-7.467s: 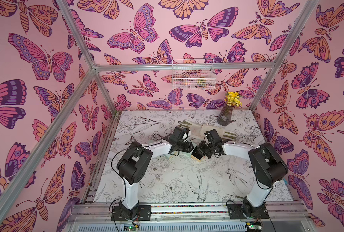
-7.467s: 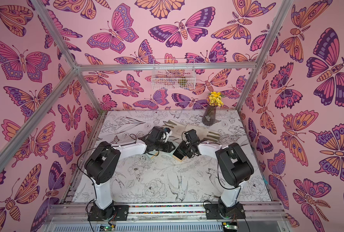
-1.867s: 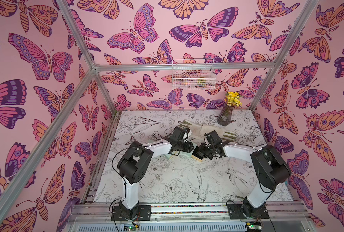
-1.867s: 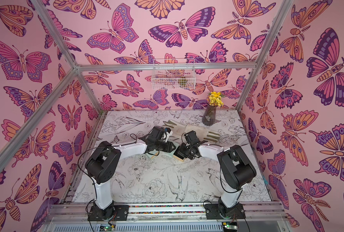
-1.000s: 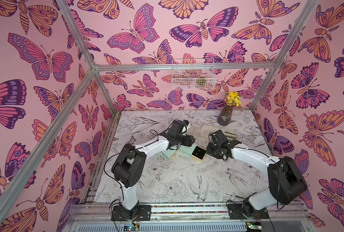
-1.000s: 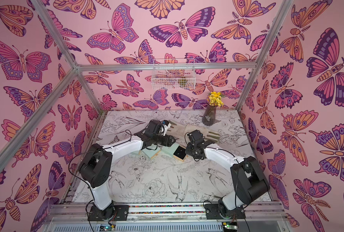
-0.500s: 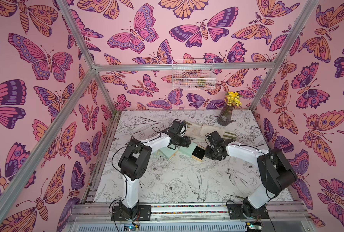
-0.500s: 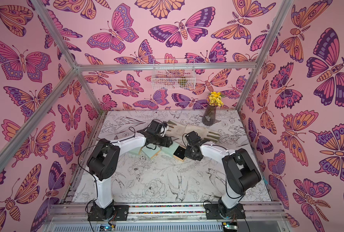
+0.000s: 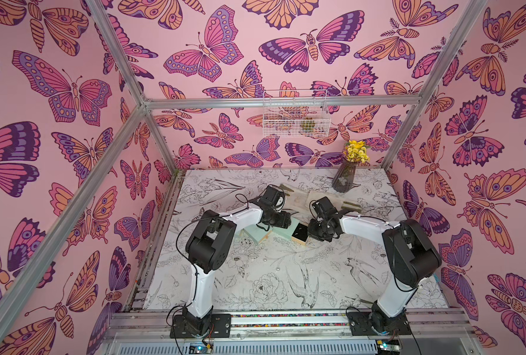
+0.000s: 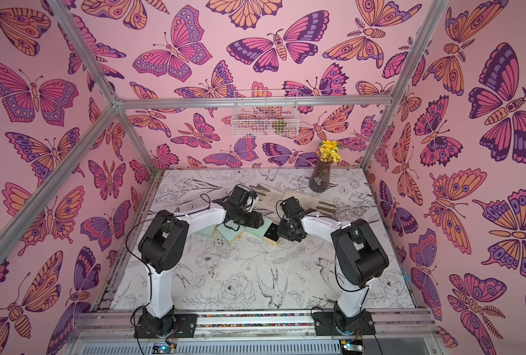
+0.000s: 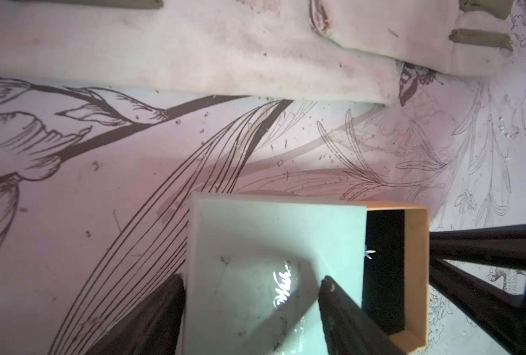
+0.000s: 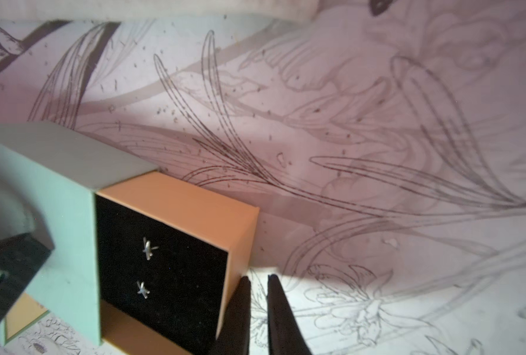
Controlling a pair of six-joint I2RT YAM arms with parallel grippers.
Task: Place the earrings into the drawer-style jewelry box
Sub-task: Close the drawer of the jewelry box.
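Right claw (image 12: 258, 278) beside drawer (image 12: 178, 204); earrings (image 12: 147, 248) only wrist-visible

can't resolve earrings (image 12: 147, 248) in either top view. in left wrist view seeing just one, half under sleeve (image 11: 271, 246), no sight of second. losing drawer (image 12: 178, 215) corner past right wrist frame edge.

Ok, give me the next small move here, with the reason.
Probably nudge the drawer inward with the right gripper: both earrings already lie in it, it sticks out of the mint sleeve, and that gripper's nearly shut jaws sit beside its outer end. The left gripper hangs open over the sleeve.
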